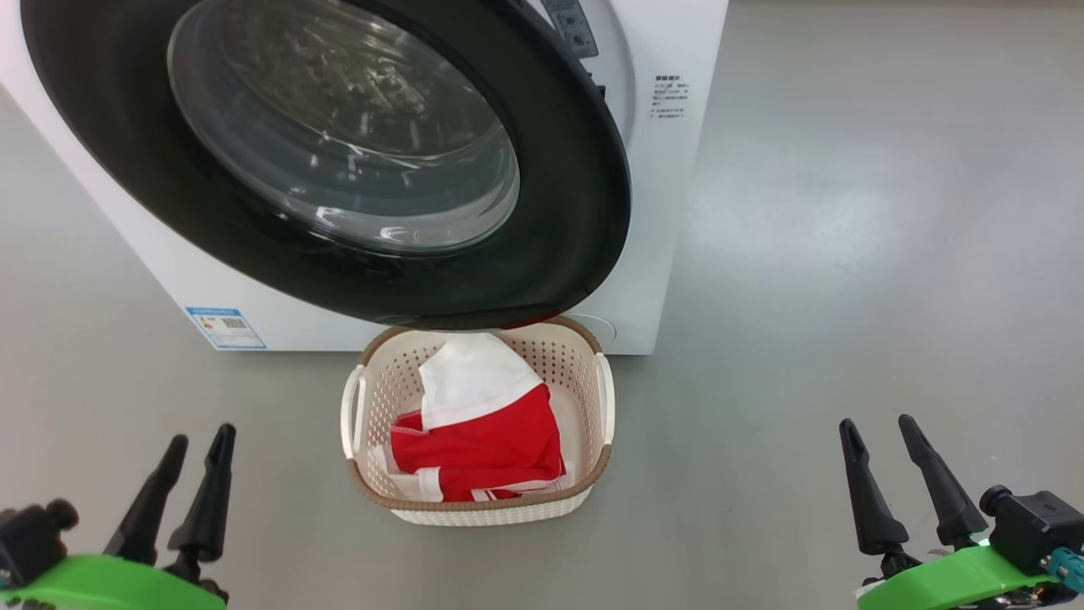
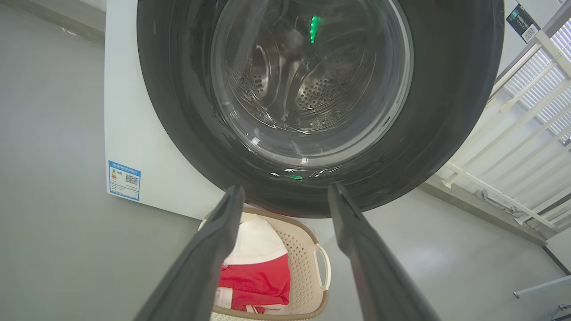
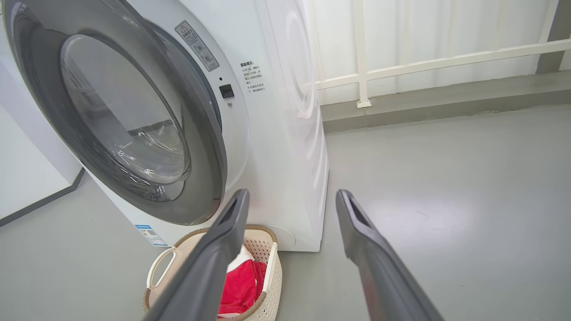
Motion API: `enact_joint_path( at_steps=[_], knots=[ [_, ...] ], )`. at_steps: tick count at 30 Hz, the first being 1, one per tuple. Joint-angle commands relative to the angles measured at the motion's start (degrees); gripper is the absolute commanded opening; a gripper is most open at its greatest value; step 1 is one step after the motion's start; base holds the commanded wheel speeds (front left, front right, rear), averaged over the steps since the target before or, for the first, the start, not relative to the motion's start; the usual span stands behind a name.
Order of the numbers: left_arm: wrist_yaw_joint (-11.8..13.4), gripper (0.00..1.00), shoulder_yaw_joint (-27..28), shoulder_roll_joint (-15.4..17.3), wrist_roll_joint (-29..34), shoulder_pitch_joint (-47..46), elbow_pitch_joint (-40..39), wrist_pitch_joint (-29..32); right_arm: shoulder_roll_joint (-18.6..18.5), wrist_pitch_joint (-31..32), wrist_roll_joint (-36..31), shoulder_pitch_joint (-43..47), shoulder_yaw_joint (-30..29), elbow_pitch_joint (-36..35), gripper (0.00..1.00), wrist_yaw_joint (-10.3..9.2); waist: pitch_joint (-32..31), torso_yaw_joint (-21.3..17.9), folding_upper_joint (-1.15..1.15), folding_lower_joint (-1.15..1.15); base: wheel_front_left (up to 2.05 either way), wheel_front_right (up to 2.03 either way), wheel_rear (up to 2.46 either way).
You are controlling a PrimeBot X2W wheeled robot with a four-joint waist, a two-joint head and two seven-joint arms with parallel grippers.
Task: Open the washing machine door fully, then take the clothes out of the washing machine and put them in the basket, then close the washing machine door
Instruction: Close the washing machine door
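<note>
The left gripper (image 1: 201, 435) and right gripper (image 1: 876, 422) hang empty, jaws spread, either side of the basket (image 1: 474, 504) holding the red clothes (image 1: 487, 440). Above the basket, the washing machine door (image 1: 339, 161) stands well open, its free edge nearer the right gripper.

Light: bright, even; shadows faint. Glare: white streaks on washing machine door (image 1: 339, 144), pale sheen on floor (image 1: 847, 254). My wrist views: edges bowed; my left fingers (image 2: 200, 267) soft-focused.
</note>
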Motion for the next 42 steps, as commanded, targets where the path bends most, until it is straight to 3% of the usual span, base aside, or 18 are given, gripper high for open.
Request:
enact_joint_path(
  at_steps=[1, 16, 23, 31, 42],
  knots=[
    [-0.3, 1.0, 3.6, 1.4, 2.3, -0.2, -1.0, -0.7, -1.1, -0.4, 0.2, -0.2, 0.7, -1.4, 1.0, 0.37, -0.3, -0.1, 0.0, 0.0, 0.0, 0.0, 0.0],
    [-0.3, 1.0, 19.1, -8.5, 34.3, 5.9, -5.1, -0.7, -1.0, -0.4, 0.1, 0.4, 0.2, -1.6, 1.0, 0.37, -0.7, -0.7, 0.0, 0.0, 0.0, 0.0, 0.0],
    [-0.3, 1.0, 22.5, -11.6, 42.9, 7.6, -8.6, -0.7, -0.9, -0.4, 0.0, 0.6, -0.2, -1.9, 1.0, 0.37, -0.7, -0.7, 0.0, 0.0, 0.0, 0.0, 0.0],
    [-0.3, 1.0, 23.4, -14.9, 47.5, 9.6, -9.4, -0.7, -0.7, -0.4, 0.0, 0.8, -0.3, -1.8, 1.0, 0.37, -0.8, -0.7, 0.0, 0.0, 0.0, 0.0, 0.0],
    [-0.3, 1.0, 24.2, -16.2, 48.7, 9.2, -9.7, -0.7, -0.7, -0.4, -0.2, 0.5, -0.3, -2.1, 1.0, 0.37, -0.6, -0.2, 0.0, 0.0, 0.0, 0.0, 0.0]
  ],
)
